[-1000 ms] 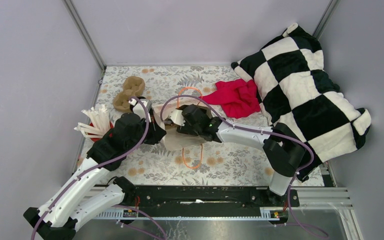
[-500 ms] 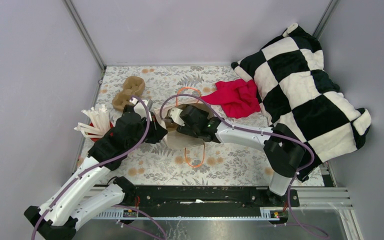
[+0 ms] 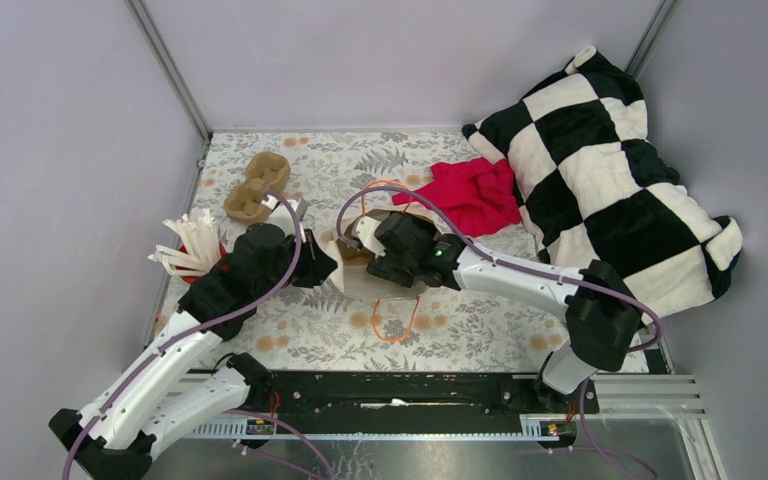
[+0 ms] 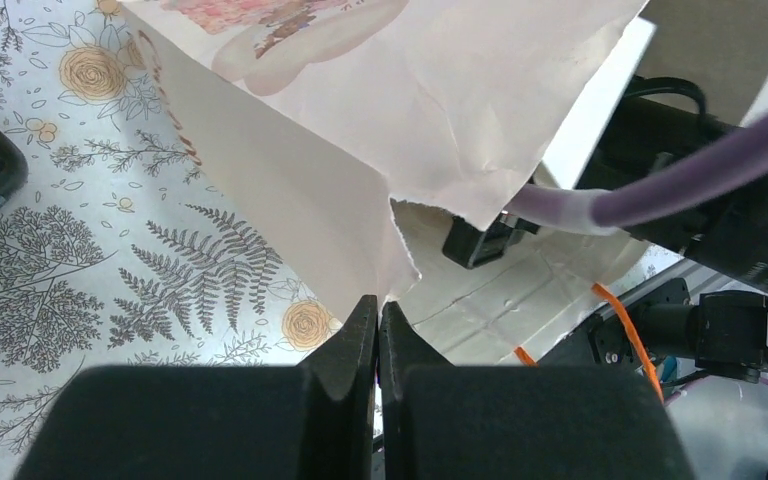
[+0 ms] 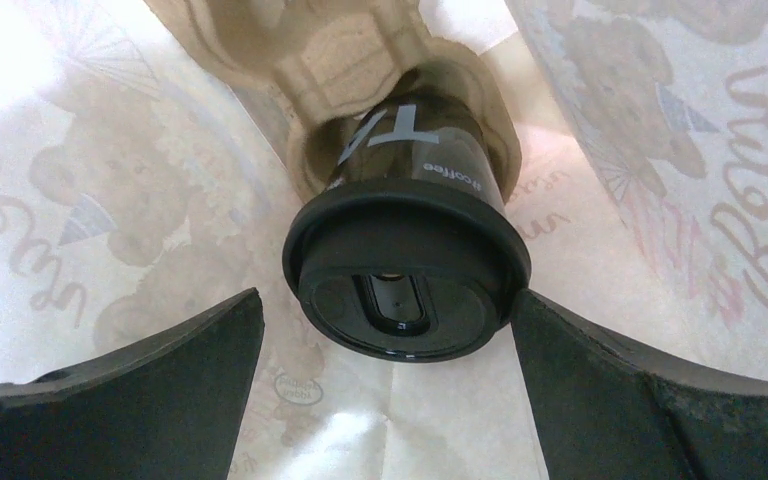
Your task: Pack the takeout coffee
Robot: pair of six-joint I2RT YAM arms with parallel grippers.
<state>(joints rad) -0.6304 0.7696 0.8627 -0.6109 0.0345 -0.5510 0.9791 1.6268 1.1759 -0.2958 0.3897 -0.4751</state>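
Packing looks nearly done from where I stand. The bag (image 3: 358,287) stands on the table, and the right gripper (image 5: 385,300) reaches into its mouth. The left gripper (image 4: 378,308) is pinched tight on the torn paper edge of that mouth, which sits right at its fingertips and is held up.

Inside the bag, straight ahead of the right gripper, a cardboard tray (image 5: 350,50) rests against the paper. The cup (image 5: 410,150) sits in one of its wells, lid toward the gripper. The right gripper's jaws stand wide, one on each side of the lid, holding nothing. Whether either finger grazes the rim I cannot tell.

So the cup appears to be placed. I'd judge that what is left is backing that arm out and letting go of the bag.

Only the right wrist view shows the cup at all; from above, the arm and the paper hide it. Both the left wrist view and the top view show the pinch on the paper.
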